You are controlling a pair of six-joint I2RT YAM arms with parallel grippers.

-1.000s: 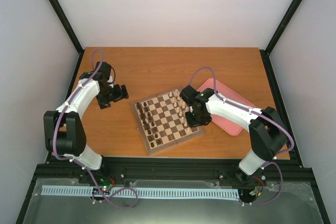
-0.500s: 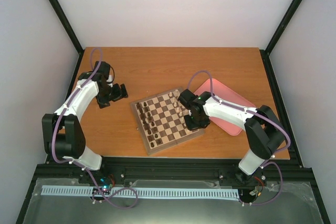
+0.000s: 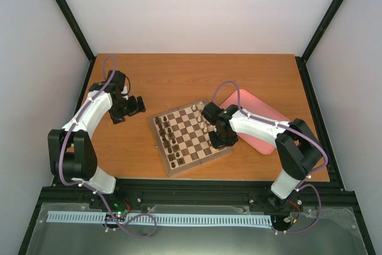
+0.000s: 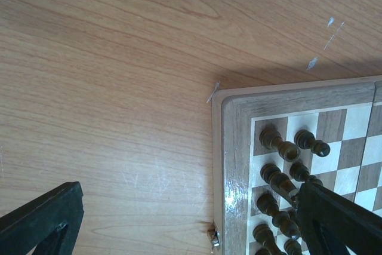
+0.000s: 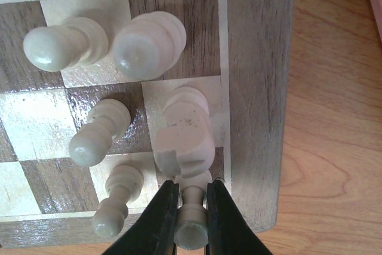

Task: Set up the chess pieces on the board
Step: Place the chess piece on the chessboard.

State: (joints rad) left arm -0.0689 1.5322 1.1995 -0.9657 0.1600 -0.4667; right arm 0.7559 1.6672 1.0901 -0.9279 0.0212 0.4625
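Cream chess pieces — standing on board.

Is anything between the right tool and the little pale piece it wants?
Nothing visible. The right tool is shut on a pale chess piece at the board corner; a larger pale piece stands close beside it.

One board, one pink tray, two arms
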